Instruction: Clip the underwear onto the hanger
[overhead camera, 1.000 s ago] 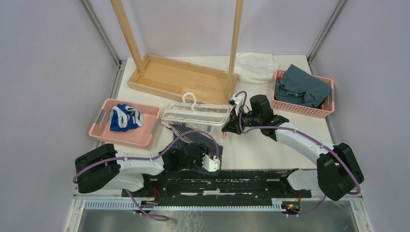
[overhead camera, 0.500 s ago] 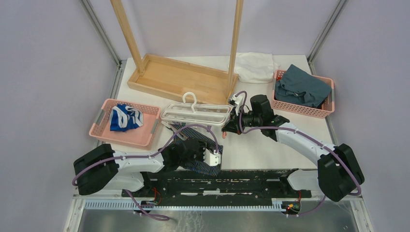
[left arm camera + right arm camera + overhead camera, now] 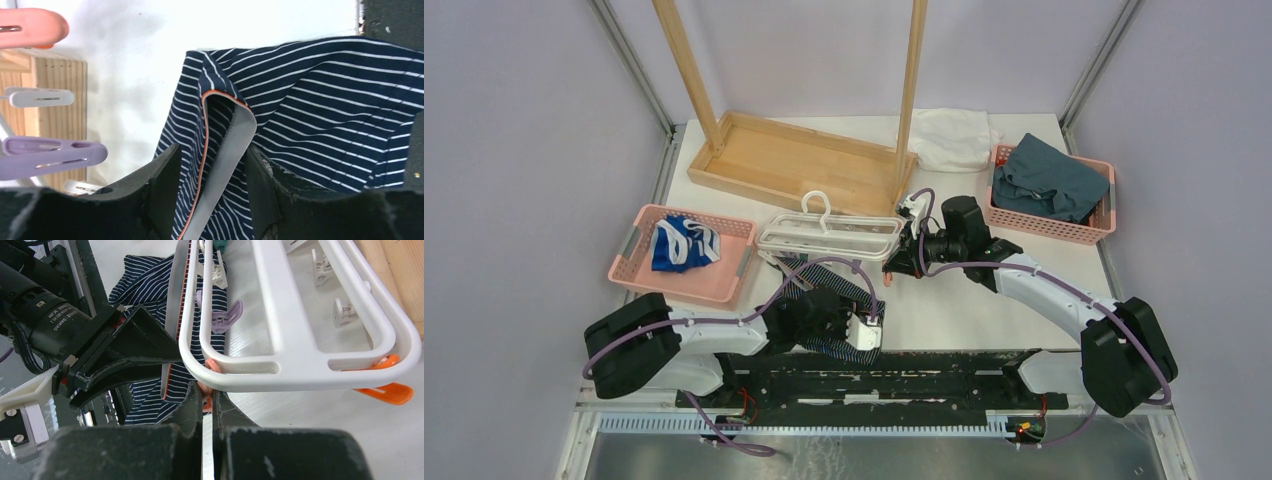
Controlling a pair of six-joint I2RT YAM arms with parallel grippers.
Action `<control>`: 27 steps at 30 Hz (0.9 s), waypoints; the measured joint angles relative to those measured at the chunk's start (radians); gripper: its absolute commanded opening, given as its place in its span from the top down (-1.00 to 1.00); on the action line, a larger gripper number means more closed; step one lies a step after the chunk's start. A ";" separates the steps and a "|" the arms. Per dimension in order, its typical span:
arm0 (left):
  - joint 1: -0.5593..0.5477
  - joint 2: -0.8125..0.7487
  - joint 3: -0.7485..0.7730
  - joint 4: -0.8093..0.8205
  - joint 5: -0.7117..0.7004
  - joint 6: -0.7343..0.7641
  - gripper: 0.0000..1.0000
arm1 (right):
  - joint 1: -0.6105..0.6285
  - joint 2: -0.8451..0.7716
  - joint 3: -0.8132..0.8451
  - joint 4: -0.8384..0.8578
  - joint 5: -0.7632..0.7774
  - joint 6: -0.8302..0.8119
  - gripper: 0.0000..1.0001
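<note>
The underwear (image 3: 834, 300), dark navy with thin stripes and orange trim, lies crumpled just in front of the white hanger (image 3: 829, 238). My left gripper (image 3: 864, 325) is over its middle. In the left wrist view my left gripper (image 3: 212, 155) is open, and the grey, orange-edged waistband (image 3: 225, 150) stands loosely between its fingers. My right gripper (image 3: 204, 397) is shut on a salmon-orange clip (image 3: 210, 365) hanging under the hanger's end rail (image 3: 300, 365), close to the underwear (image 3: 145, 285). In the top view my right gripper (image 3: 902, 262) is at the hanger's right end.
A pink basket (image 3: 639, 260) with a blue-and-white garment stands at the left. Another pink basket (image 3: 1104, 225) with a teal cloth stands at the right. The wooden rack's tray (image 3: 794, 160) and a white cloth (image 3: 954, 138) are behind. Purple (image 3: 50, 155) and white (image 3: 40, 96) clips dangle nearby.
My left wrist has shifted slightly right and away over the underwear, and its jaws have widened a little. The right arm and the hanger have not moved.
</note>
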 measured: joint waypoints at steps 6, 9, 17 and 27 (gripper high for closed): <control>0.000 0.025 0.000 0.001 0.041 -0.015 -0.11 | 0.000 0.000 0.000 0.000 0.000 0.000 0.99; 0.000 0.030 0.000 0.010 0.050 -0.022 0.11 | 0.000 0.000 0.000 0.000 0.000 0.000 0.99; 0.000 -0.003 0.000 0.018 0.049 -0.045 0.73 | 0.000 -0.018 0.000 0.001 0.001 0.000 0.99; 0.000 -0.059 0.023 0.011 0.074 -0.088 0.82 | 0.000 -0.091 -0.024 0.021 0.005 0.006 0.99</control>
